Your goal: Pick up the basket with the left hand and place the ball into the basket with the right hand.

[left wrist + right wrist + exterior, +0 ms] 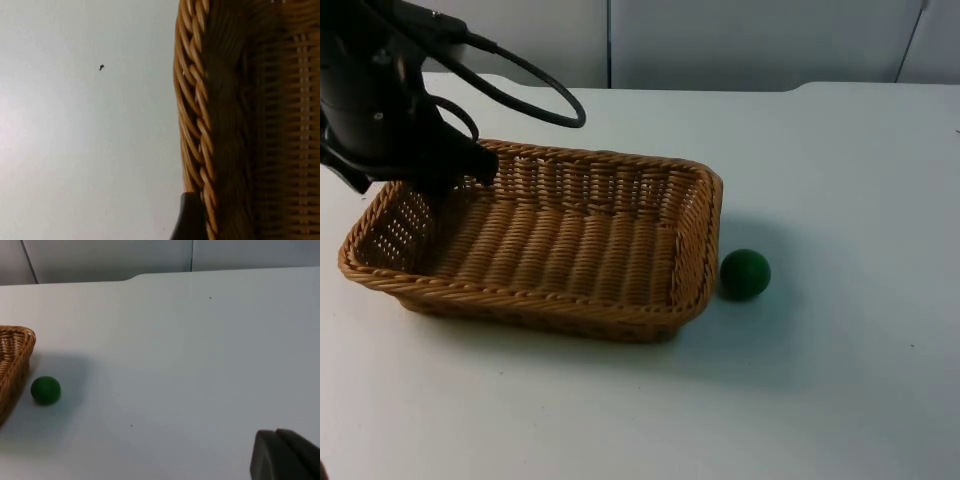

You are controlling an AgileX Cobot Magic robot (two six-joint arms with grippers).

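Observation:
A rectangular wicker basket (550, 240) lies left of the table's middle, with nothing inside it. My left gripper (458, 170) is down at the basket's far left rim (200, 125), and the arm above hides how it meets the wicker. A small green ball (745, 274) rests on the table just right of the basket's near right corner, a small gap away from it. From the right wrist, the ball (45, 390) and the basket's corner (15, 355) lie far to the left of my right gripper (282, 455), which waits far from both.
The white table top (840, 180) stretches bare to the right of the ball and in front of the basket. It ends at the grey partition wall (740, 40) behind.

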